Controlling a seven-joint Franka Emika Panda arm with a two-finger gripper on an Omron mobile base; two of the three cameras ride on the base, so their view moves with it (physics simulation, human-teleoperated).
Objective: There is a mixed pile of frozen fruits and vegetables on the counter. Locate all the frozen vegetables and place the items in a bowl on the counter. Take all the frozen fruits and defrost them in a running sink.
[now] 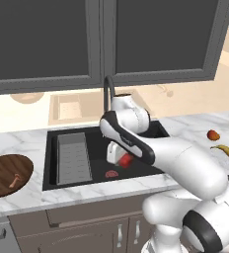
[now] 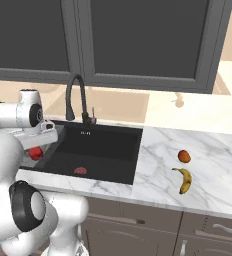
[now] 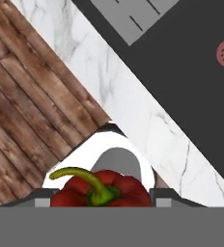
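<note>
Left base view: 1 red pepper [image 1: 125,160] clamped in the gripper [image 1: 119,157] over the sink [image 1: 77,160]; 1 bowl [image 1: 7,174] holds 1 tan stick [image 1: 14,181].
Right base view: 1 orange-red fruit [image 2: 184,156], 1 banana [image 2: 184,179] on marble counter [image 2: 208,175].
Hand view: 1 stemmed pepper between fingers.

The red pepper [image 3: 100,190] is cut off at the hand view's bottom; the arm hides most of it from the left.

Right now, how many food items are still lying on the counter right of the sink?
2: an orange-red round fruit and, just in front of it, a banana, both on the counter.
</note>
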